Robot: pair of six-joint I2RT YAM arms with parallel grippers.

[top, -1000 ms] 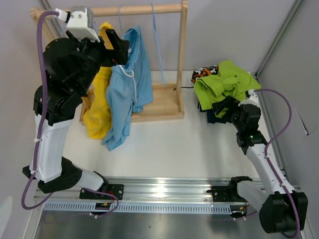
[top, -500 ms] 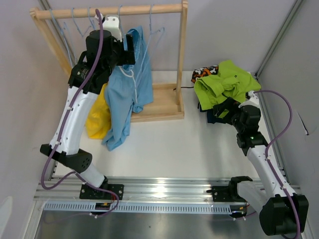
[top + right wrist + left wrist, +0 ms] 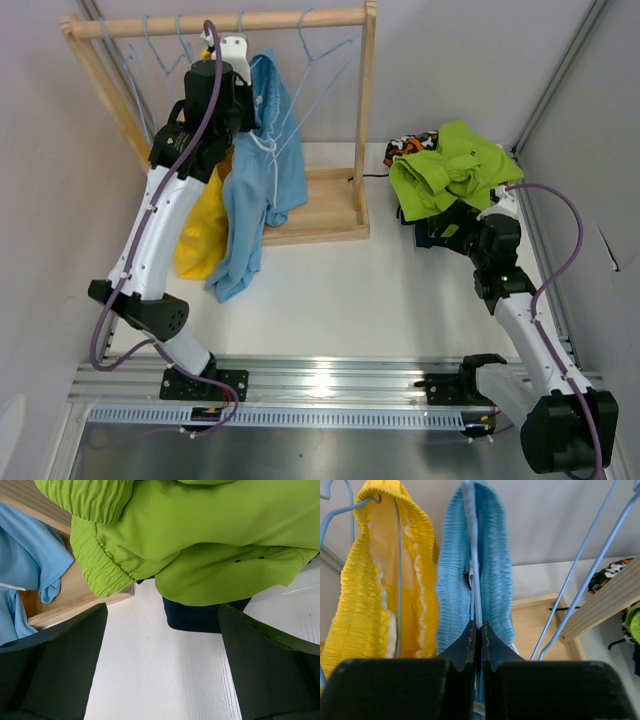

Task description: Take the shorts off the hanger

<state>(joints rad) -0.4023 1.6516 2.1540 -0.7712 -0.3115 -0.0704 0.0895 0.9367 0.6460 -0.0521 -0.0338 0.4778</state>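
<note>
1. We see the light blue shorts draped over a blue wire hanger on the wooden rack. Their legs trail down past the rack's base onto the table.
2. The left pincer is clenched on that hanger's wire just below the gathered waistband, with its fingertips pressed almost together around it.
3. Just beside them, on the left in the overhead view, the yellow shorts hang from a hanger of their own.
4. To the right of the light blue pair, a bare blue hanger dangles tilted from the top rail.
5. Well apart, at the table's far right, the lime green shorts lie on top of a heap.
6. The black shorts with the orange-white pattern peek out at the heap's far left edge. The navy shorts show beneath its near edge.
7. The right pincer hangs released at the near side of that heap, its fingers spread wide above the table and gripping nothing.
</note>
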